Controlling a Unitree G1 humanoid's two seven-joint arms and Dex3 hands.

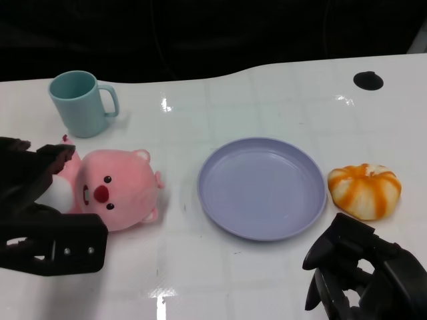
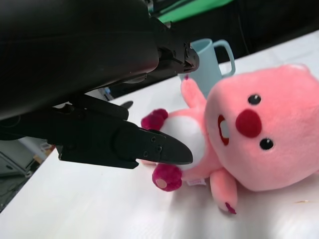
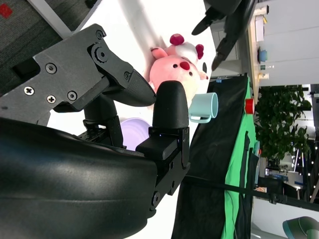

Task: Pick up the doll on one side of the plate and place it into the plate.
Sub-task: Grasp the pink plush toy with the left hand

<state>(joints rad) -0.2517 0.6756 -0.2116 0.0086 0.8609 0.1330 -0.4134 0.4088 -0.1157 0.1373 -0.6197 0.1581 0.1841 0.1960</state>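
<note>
A pink plush doll point(image 1: 113, 190) with a red nose lies on its side on the white table, left of the lavender plate point(image 1: 261, 187), which holds nothing. My left hand point(image 1: 40, 213) sits at the doll's white belly and feet, its fingers spread above and below that end. In the left wrist view one black finger point(image 2: 149, 147) reaches across the doll point(image 2: 269, 144) at the belly; I cannot tell whether it touches. My right hand point(image 1: 363, 273) hovers low at the front right, near the plate's front edge, fingers closed and holding nothing.
A teal mug point(image 1: 80, 103) stands behind the doll at the back left. An orange-and-white striped plush point(image 1: 365, 190) lies just right of the plate. A small black disc point(image 1: 367, 80) sits at the far right. The table's back edge curves in front of a dark backdrop.
</note>
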